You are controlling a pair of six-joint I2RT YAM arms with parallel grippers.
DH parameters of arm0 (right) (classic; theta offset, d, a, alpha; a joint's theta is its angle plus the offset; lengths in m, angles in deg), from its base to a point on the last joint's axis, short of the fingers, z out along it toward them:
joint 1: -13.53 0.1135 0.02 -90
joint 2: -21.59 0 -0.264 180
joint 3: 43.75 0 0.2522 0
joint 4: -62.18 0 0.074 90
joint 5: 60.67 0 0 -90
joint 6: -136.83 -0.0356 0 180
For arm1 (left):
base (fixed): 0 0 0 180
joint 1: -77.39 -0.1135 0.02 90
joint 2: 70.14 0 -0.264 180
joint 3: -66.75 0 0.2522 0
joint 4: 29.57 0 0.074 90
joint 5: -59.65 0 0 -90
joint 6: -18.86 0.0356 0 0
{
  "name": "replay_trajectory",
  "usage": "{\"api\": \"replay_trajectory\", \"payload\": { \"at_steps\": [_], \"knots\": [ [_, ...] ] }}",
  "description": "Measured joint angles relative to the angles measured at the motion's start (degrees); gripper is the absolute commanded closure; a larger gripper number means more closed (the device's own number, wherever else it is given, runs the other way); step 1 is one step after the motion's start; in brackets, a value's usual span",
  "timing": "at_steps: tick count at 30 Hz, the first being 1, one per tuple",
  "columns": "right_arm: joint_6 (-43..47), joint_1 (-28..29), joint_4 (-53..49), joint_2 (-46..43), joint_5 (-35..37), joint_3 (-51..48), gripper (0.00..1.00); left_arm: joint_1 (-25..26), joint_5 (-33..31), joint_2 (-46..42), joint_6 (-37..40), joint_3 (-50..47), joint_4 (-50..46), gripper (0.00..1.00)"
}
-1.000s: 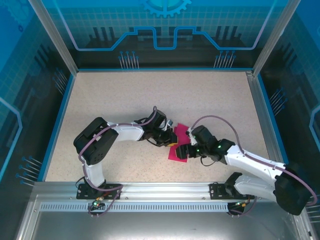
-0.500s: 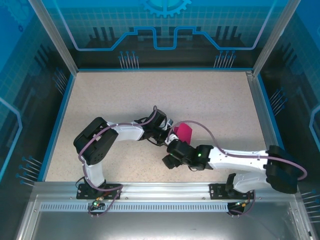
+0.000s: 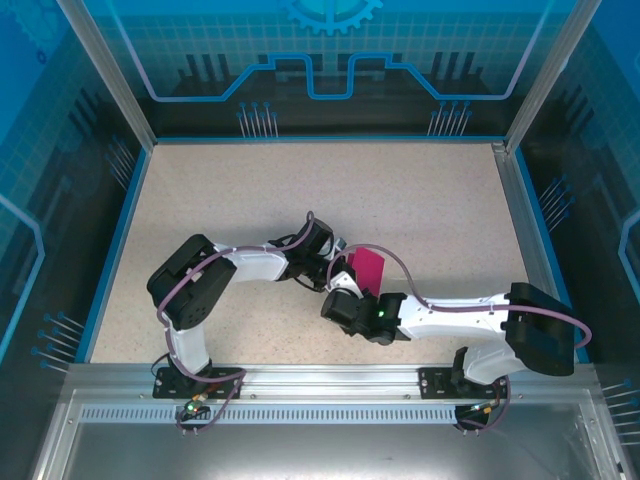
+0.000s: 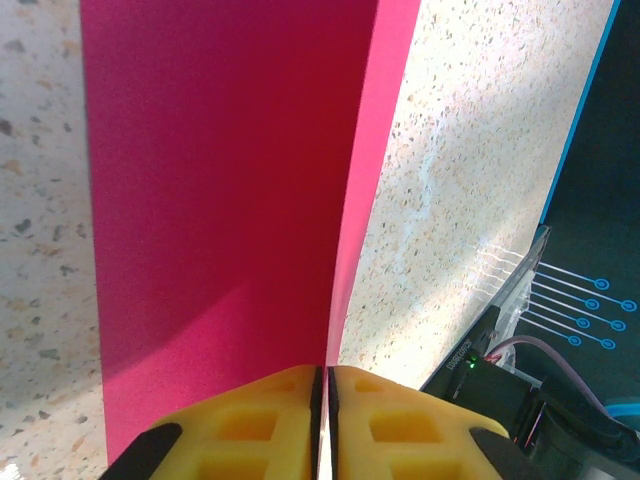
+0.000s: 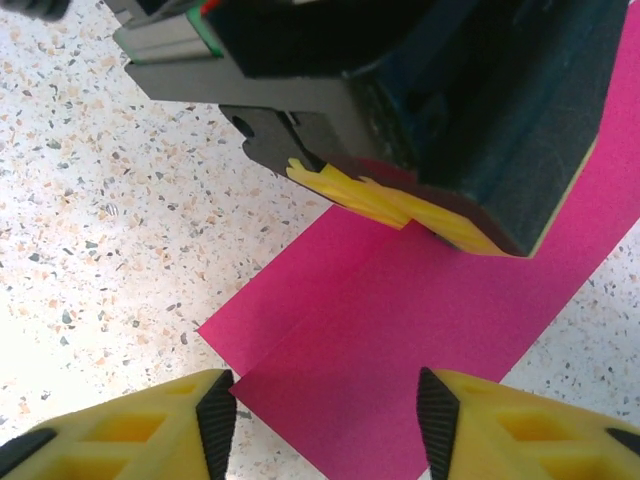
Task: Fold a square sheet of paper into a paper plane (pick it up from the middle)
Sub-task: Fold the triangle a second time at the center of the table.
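Magenta-pink and folded over itself, the sheet of paper (image 3: pixel 370 268) lies on the speckled counter (image 3: pixel 300 190) just below the middle of the top view. The left claw (image 4: pixel 322 395) has its yellow pads pressed together on a raised fold of the sheet, at the bottom edge of its wrist view. The right claw (image 5: pixel 325 415) stands spread over the sheet, a paper corner just beside the finger at lower left of that frame.

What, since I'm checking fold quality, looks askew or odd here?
The folded pink paper has misaligned layers: near its corner one edge steps out past the other. The left gripper pinches its raised edge; nothing else stands out.
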State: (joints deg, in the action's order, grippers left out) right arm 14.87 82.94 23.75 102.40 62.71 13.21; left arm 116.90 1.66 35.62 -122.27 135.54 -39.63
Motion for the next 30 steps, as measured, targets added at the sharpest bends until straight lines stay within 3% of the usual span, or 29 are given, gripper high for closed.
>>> {"api": "replay_trajectory", "payload": {
  "at_steps": [8, 16, 24, 28, 30],
  "knots": [
    [-0.3, -0.2, -0.7, 0.0, 0.2, 0.3, 0.78, 0.0, 0.0, 0.0, 0.0, 0.0, 0.0, 0.84],
    [0.7, -2.0, -0.6, -1.3, -3.3, 0.1, 0.84, 0.0, 0.0, 0.0, 0.0, 0.0, -0.4, 0.83],
    [1.8, -5.5, 0.3, -5.8, -8.7, -2.0, 0.96, 0.0, -0.2, 0.0, 0.0, 0.0, -0.9, 0.80],
    [2.4, -7.5, 1.4, -6.9, -12.0, -3.6, 0.96, 0.0, -0.2, 0.0, 0.0, 0.0, -0.9, 0.70],
    [2.5, -8.6, 2.3, -7.4, -14.2, -4.5, 0.95, 0.0, -0.3, 0.0, -0.2, 0.0, -1.0, 0.60]
  ]
}}
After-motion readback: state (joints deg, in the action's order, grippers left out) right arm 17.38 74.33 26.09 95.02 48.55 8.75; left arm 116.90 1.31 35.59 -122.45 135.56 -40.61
